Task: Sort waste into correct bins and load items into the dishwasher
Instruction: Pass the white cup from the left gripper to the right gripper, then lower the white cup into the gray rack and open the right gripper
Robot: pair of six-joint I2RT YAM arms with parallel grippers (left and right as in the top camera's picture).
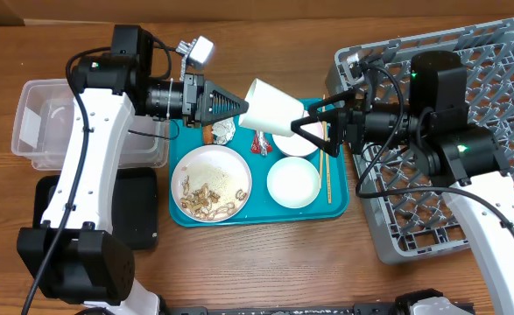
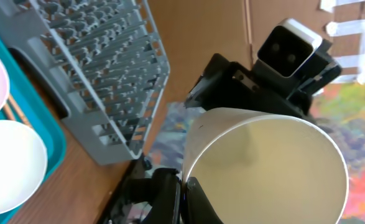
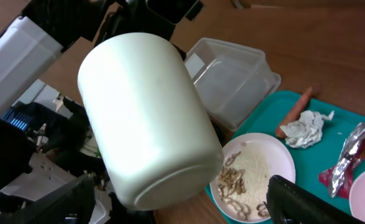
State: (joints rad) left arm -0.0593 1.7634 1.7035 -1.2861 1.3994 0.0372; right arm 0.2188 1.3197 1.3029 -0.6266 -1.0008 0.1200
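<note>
Closest to both wrist cameras is the white cup (image 3: 148,118), held on its side in the air above the far edge of the teal serving tray (image 1: 258,199), base toward the right arm and mouth toward the left. Pinching its rim, one finger inside and one outside, is the left gripper (image 2: 183,194), which leaves the body and base free. The right gripper (image 1: 300,121) stands spread wide with the cup's base at its mouth; I cannot tell whether a finger touches yet. This reads as a handover, since the grey dish rack (image 1: 493,70) sits just off the tray's right side, within the right arm's reach. On the tray lie the plate (image 1: 210,182) of food scraps, a bowl (image 1: 293,182) beside it, the chopsticks (image 1: 327,171) along the right rim, and the foil ball (image 1: 222,131), wrapper (image 1: 261,143) and carrot (image 3: 293,113) near the far edge. The clear tub (image 1: 38,122) and black tray (image 1: 143,210) wait off the tray's left side.
</note>
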